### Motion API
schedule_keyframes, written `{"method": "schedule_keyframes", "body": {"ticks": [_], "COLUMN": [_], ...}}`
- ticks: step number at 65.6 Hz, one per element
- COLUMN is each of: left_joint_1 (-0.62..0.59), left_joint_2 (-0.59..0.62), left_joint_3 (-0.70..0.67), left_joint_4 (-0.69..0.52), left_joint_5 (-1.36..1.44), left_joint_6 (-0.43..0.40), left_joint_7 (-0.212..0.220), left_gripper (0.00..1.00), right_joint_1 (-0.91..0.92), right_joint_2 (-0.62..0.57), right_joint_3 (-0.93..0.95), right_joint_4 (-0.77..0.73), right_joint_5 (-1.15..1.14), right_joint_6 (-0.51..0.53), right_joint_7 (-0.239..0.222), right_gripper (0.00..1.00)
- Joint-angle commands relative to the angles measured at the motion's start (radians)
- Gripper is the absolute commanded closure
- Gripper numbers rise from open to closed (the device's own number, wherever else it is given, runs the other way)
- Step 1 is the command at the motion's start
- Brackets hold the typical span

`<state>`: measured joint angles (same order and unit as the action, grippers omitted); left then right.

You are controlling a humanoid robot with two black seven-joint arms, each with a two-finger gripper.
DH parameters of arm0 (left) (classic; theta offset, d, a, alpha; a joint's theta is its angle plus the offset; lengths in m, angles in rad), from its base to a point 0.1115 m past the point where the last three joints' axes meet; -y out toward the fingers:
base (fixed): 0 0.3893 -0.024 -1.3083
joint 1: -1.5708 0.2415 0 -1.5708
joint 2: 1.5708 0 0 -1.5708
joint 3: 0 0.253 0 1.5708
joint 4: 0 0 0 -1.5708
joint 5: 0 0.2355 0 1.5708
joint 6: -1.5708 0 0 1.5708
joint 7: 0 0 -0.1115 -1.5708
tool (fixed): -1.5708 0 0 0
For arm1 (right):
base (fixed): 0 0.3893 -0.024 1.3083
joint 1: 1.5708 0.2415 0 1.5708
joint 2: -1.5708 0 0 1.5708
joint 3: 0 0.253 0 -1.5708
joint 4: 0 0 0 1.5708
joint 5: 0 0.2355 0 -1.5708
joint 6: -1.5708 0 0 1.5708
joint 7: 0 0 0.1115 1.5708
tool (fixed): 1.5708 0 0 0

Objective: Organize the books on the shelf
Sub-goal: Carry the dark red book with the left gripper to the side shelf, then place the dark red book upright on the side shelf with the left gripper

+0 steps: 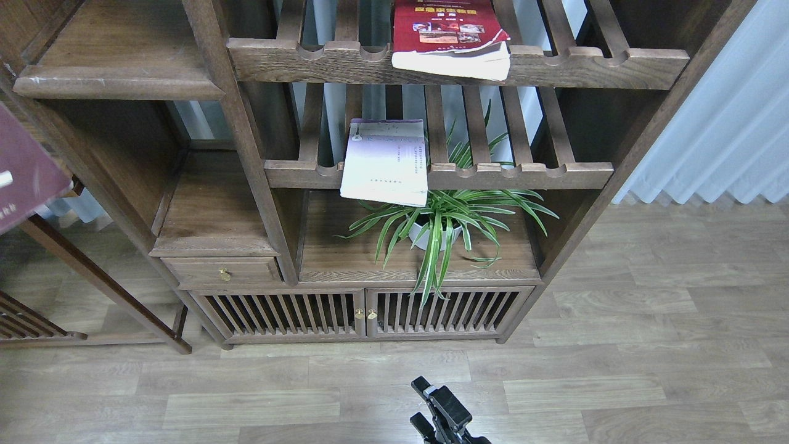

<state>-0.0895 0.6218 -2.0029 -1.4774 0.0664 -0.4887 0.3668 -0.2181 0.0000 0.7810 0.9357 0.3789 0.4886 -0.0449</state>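
One of my claws (439, 404) is showing at the bottom edge, low over the floor (647, 345), holding nothing; it is seen dark and end-on, sitting wide open, but I cannot tell which arm it belongs to. The red book (450, 34) is lying on the upper slatted rack (296, 58), its pages overhanging the front rail. The pale book (385, 163) is resting on the lower rack (530, 174) (just above the potted plant (441, 225)). The maroon book (24, 169) is poking in at the left edge. The solid shelf (117, 65) is sitting upper left.
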Motion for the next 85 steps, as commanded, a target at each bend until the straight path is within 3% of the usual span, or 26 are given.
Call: {"method": "schedule_keyframes", "body": {"ticks": [1,19,23,24,34,65,85], "left_joint_1": [-0.122,-0.430,-0.503,-0.586,-0.733,-0.881,-1.095], "left_joint_2": [0.016,0.025,0.025,0.025,0.016,-0.080,-0.065], "left_joint_3": [-0.002,0.044,0.088,0.140,0.230,0.297,0.553], "left_joint_4": [0.028,0.121,0.157,0.198,0.287,0.410,0.617], "left_joint_5": [0.088,0.386,0.438,0.481,0.553,0.553,0.553], "left_joint_6": [0.000,0.000,0.000,0.000,0.000,0.000,0.000], "left_joint_7": [0.035,0.044,0.044,0.044,0.044,-0.005,-0.111], "left_gripper": [0.95,0.95,0.95,0.95,0.95,0.95,0.95], "right_joint_1": [-0.006,-0.017,-0.017,-0.017,-0.018,-0.024,-0.027], "right_joint_2": [0.000,0.000,0.000,0.000,0.000,0.000,0.000], "right_joint_3": [0.000,-0.002,-0.002,-0.002,-0.005,-0.006,-0.008], "right_joint_4": [0.002,0.000,0.002,0.002,0.002,0.002,0.003], "right_joint_5": [0.000,0.000,0.000,0.000,0.000,0.000,0.000], "right_joint_6": [0.000,0.000,0.000,0.000,0.000,0.000,0.000], "right_joint_7": [0.000,0.000,0.000,0.000,0.000,0.000,0.000], "right_gripper": [0.00,0.00,0.00,0.00,0.00,0.00,0.00]}}
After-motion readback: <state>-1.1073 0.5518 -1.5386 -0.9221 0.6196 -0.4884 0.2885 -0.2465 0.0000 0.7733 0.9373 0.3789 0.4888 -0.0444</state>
